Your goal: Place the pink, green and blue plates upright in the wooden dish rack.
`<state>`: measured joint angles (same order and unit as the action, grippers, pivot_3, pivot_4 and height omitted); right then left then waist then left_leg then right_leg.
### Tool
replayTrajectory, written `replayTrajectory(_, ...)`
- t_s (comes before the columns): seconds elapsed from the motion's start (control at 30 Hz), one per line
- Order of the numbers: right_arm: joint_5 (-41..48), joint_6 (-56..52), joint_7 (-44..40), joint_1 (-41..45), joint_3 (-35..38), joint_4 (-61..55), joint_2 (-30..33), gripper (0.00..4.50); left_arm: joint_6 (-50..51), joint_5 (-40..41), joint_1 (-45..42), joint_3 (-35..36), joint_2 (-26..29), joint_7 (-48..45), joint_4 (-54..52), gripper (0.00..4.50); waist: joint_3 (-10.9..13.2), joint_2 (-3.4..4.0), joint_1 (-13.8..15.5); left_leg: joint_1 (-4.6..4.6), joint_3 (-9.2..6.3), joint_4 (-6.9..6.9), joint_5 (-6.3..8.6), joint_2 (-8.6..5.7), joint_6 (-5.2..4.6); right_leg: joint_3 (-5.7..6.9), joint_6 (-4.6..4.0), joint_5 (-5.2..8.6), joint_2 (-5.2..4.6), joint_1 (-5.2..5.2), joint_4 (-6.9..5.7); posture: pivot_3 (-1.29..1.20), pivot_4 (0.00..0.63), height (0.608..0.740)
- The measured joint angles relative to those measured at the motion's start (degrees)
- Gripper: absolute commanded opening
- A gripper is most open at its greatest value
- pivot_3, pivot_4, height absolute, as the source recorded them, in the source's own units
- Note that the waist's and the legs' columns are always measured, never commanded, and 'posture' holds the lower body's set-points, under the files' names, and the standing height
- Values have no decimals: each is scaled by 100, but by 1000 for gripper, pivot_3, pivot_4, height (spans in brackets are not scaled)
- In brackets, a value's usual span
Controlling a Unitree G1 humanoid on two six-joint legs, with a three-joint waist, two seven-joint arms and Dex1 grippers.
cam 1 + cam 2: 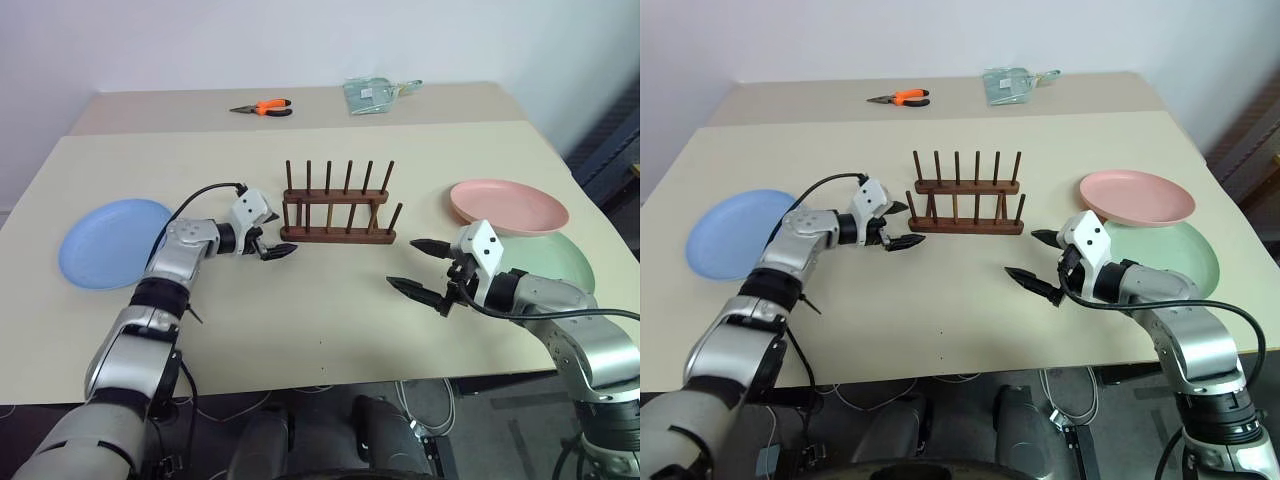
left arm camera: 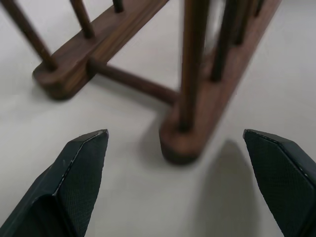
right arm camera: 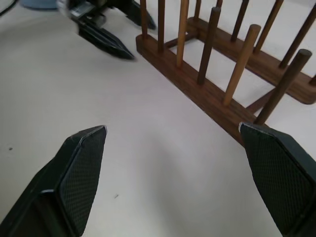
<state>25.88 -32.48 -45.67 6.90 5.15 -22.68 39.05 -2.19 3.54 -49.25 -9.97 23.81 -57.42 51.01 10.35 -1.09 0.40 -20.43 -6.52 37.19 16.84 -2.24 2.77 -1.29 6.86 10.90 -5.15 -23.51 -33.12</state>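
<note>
On the beige table point(image 1: 330, 310), with no legible writing anywhere, the empty wooden dish rack point(image 1: 335, 205) stands between both spread, empty grippers, left gripper point(image 1: 274, 236) just beside its end, right gripper point(image 1: 418, 268) nearer the stacked pink plate point(image 1: 508, 205) and green plate point(image 1: 565, 262), blue plate point(image 1: 110, 242) far left.

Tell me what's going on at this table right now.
A robot is set to stand three plates in the rack, which holds none yet. The blue plate lies flat on its left; the pink plate overlaps the green plate on its right. The left end effector is open by the rack's end; the right end effector is open, holding nothing.
</note>
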Motion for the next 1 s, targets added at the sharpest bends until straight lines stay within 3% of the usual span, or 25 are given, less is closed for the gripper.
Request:
replayTrajectory(0.03, 9, -23, 53, -55, 0, -62, -10, 4409, -130, -41, -120, -1, -72, -55, 274, 4500, 0, 0, -7, 0, 0, 0, 0, 0, 0, 0, 1, 1, 0, 0, -1, 0, 150, 740)
replayTrajectory(0.13, 10, -29, 210, -270, 18, -217, -72, 4500, -545, -248, -432, -95, -222, -345, 944, 3640, 0, -3, -1, 2, -2, 1, 0, 0, 0, 0, 2, 1, 1, 2, -3, 0, 150, 740)
replayTrajectory(0.33, 5, 44, 304, -464, 28, -282, -93, 4500, -961, -415, -543, -123, -318, -724, 1189, 855, 0, -3, 5, 5, -2, 3, 0, 1, 0, 0, 4, 3, 0, 6, -7, 0, 150, 740)
replayTrajectory(0.47, 6, 94, 206, -560, 94, -248, 33, 4500, -1081, -404, -259, -76, -268, -919, 807, 782, -1, -2, 3, 4, -3, 2, 0, 0, -1, 0, 3, 2, 0, 5, -7, 0, 150, 740)
replayTrajectory(0.57, 27, 77, -37, -700, 232, -166, 321, 4500, -993, -350, 327, -118, -197, -1195, -217, 782, -1, -2, 8, 4, -3, 1, 1, 1, -1, -2, 3, 2, -2, 5, -5, 0, 150, 740)
replayTrajectory(0.83, 142, -63, -431, -908, 319, -123, 640, 4500, 184, -186, 1520, -498, -17, -1527, -2740, 782, 1, -2, 14, 6, -3, 2, 1, 4, -1, -2, -2, 6, 0, 6, -7, 0, 150, 740)
replayTrajectory(0.97, 142, -162, -418, -925, 304, -135, 670, 4500, 426, -248, 1552, -650, 170, -1571, -3091, 782, 0, -2, 17, 6, -3, 3, 1, 3, -1, -2, -12, 16, 1, 6, -7, 0, 150, 740)
replayTrajectory(1.0, 142, -183, -412, -920, 298, -146, 670, 4500, 467, -248, 1541, -666, 176, -1571, -3106, 1282, 0, -2, 18, 6, -3, 3, 1, 3, -1, -2, -11, 16, 1, 6, -7, 0, 150, 740)
